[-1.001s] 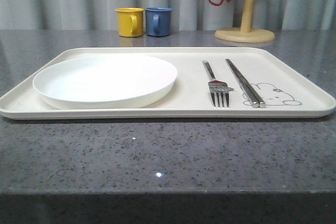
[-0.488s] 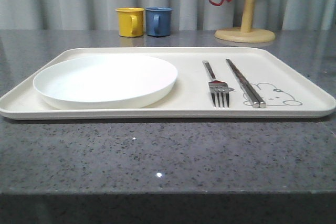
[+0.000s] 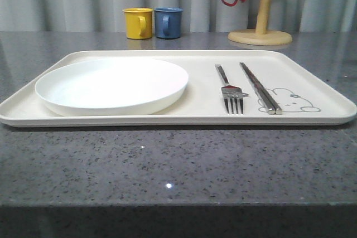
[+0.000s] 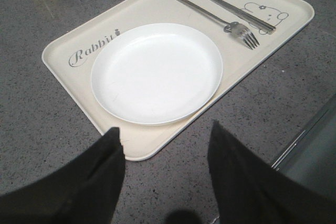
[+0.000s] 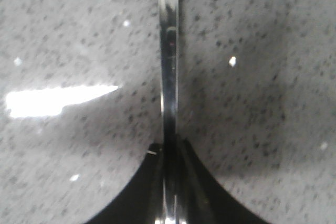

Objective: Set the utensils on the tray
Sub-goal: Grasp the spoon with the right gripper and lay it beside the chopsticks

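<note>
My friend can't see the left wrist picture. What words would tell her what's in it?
A white plate sits on a cream tray marked "Rabbit", with a fork and chopsticks beside it. The left gripper hovers with jaws open above the grey table.

Between the earlier front views and now, no change shows: the plate (image 3: 111, 86), fork (image 3: 230, 90) and chopsticks (image 3: 260, 88) lie exactly as before on the tray (image 3: 312, 82).

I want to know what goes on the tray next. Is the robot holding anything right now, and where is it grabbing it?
Yes. The right gripper is shut on a thin silver handle, pinching it along its shaft; its far end is out of frame. The left gripper is open and empty, near the tray.
</note>
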Robot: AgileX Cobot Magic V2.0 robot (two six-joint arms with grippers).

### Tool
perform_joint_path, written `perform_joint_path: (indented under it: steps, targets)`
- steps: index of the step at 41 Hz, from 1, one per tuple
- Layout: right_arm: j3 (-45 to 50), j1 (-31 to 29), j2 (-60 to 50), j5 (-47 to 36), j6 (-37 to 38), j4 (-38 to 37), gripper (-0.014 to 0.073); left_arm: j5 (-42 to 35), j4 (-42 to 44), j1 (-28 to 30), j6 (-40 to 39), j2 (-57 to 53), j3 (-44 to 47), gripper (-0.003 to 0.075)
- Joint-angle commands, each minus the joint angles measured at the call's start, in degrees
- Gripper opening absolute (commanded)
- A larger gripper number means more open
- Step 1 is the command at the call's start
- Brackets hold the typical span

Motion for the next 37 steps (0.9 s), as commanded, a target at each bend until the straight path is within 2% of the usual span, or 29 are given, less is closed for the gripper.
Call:
perform_joint_path:
  steps: [1,22,31,37]
  targets:
    - [-3.57,0.60,-3.79,2.64,-0.76,2.39,-0.0016,-4.30,-0.31,-0.35,-0.45,0.12,-1.46,0.0358]
    - [-5.09,14.68,-9.19,7.38,-0.56,15.03,-0.0016,-4.30,-0.31,-0.35,-0.45,0.12,-1.46,0.0358]
    - [-2.23,18.19,-9.08,1.98,7.40,15.71,-0.0016,-4.30,-0.31,-0.35,-0.45,0.12,-1.46,0.0358]
    - [0.95,18.61,-9.08,-2.12,8.91,15.71,-0.0013,-4.30,-0.31,-0.35,-0.45,0.12,-1.46,0.0358]
